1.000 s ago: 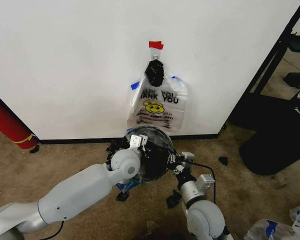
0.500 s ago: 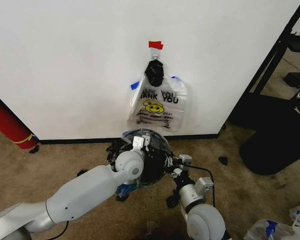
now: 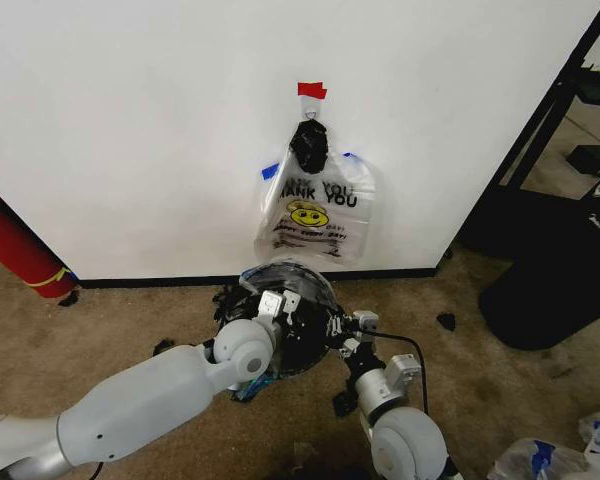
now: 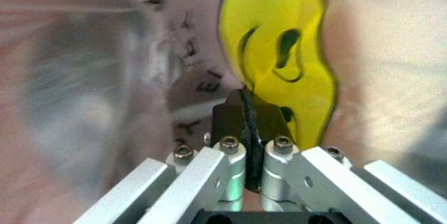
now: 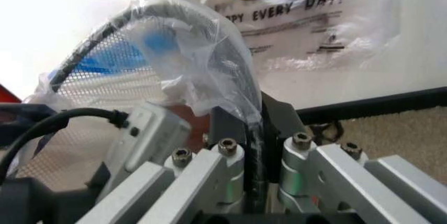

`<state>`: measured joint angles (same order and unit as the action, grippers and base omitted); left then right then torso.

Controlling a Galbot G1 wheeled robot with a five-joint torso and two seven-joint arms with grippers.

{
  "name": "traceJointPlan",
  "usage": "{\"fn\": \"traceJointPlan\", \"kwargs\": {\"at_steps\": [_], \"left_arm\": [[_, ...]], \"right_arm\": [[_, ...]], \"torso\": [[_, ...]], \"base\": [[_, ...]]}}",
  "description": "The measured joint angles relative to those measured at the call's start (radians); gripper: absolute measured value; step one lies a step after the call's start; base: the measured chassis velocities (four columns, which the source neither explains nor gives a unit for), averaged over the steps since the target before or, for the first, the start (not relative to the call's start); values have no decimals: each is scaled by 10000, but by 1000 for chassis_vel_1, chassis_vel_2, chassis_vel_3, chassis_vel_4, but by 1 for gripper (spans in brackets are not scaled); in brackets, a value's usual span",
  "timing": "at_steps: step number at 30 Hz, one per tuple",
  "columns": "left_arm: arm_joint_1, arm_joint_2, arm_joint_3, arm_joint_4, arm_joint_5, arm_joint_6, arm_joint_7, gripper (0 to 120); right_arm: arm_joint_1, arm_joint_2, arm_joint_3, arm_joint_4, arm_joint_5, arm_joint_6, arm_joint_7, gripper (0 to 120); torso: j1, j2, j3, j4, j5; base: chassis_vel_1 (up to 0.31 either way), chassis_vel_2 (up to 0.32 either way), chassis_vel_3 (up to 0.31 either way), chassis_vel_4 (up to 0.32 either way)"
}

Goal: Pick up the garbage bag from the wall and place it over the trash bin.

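Note:
The trash bin (image 3: 305, 340) stands on the carpet at the foot of the wall (image 3: 130, 130); its mesh side (image 5: 91, 85) is close to my right wrist camera. The clear garbage bag (image 3: 292, 272) lies over the bin's far rim. My left gripper (image 3: 280, 298) is at the bin's near left rim, shut on the bag where the yellow smiley (image 4: 279, 51) is printed; its closed tips (image 4: 249, 110) pinch the film. At the bin's right rim my right gripper (image 3: 343, 325) is shut on the rim and the bag (image 5: 202, 41) over it, which run down between its fingers (image 5: 231, 150).
A bunch of like bags (image 3: 315, 215) hangs under a black knot (image 3: 309, 145) and red tape (image 3: 312, 90) just above the bin. A long red cylinder (image 3: 15, 245) leans at the left. A big black object (image 3: 560, 280) and a dark frame (image 3: 550, 115) stand at the right.
My left gripper has dropped slightly lower over the bin's rim. My right gripper has edged left, closer to the bin. The hanging bunch has not moved.

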<state>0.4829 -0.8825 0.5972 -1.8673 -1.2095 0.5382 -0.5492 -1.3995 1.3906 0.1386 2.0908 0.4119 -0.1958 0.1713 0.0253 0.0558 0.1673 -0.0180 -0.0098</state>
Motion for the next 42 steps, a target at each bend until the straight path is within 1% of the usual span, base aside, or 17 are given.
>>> {"fn": "traceJointPlan", "kwargs": {"at_steps": [2, 6, 12, 17, 20, 23, 27, 30, 32, 35, 39, 42], "left_arm": [[18, -83, 20, 61, 28, -26, 69, 0], [19, -140, 23, 12, -148, 249, 75, 0], [25, 89, 88, -460, -461, 772, 106, 0], [120, 161, 11, -551, -522, 753, 121, 0], [194, 160, -163, -428, -203, 543, 87, 0], [197, 230, -279, -211, 393, 393, -73, 0], [193, 211, -383, -26, 599, 244, -368, 0], [200, 9, -395, 297, 701, -222, -519, 0], [263, -120, -395, 414, 616, -536, -445, 0], [381, -145, -393, 360, 513, -688, -212, 0], [587, 31, -333, -30, 402, -991, 287, 0], [612, 54, -330, -74, 373, -1058, 362, 0]], "right_arm": [[-57, -6, -80, 34, -41, 0, -25, 1], [-73, -28, -88, 41, -68, 0, -39, 1], [-57, -121, -22, 16, -60, 2, -39, 1], [-34, -111, -21, -13, -50, 9, -37, 1], [-24, -94, -58, -16, -46, 16, -36, 1], [16, -92, -102, -17, -46, 16, -31, 1], [29, -97, -132, -16, -39, 15, -27, 1], [27, -76, -188, -14, -46, 14, -25, 1], [14, -44, -235, -14, -62, 12, -24, 1], [-8, -17, -254, -21, -101, 11, -18, 1], [-24, -21, -279, -53, -129, -6, -6, 1], [-24, -24, -287, -57, -131, -7, -5, 1]], "torso": [[0, 0, 0, -1, 0], [0, 0, 0, -2, 1], [0, 0, 0, -1, 1], [0, 0, 0, -1, 1], [0, 0, 0, -2, -1], [0, 0, 0, 0, 0], [0, 0, 0, 0, 1], [0, 0, 0, -1, 0], [0, 0, 0, -2, 0], [0, 0, 0, -2, 0], [0, 0, 0, -1, 1], [0, 0, 0, -1, 0]], "base": [[0, 0, 0, 0], [0, 0, 0, 0], [0, 0, 0, 0], [0, 0, 0, 0], [0, 0, 0, 0], [0, 0, 0, 0], [0, 0, 0, 0], [0, 0, 0, 0], [0, 0, 0, 0], [0, 0, 0, 0], [0, 0, 0, 0], [0, 0, 0, 0]]}}
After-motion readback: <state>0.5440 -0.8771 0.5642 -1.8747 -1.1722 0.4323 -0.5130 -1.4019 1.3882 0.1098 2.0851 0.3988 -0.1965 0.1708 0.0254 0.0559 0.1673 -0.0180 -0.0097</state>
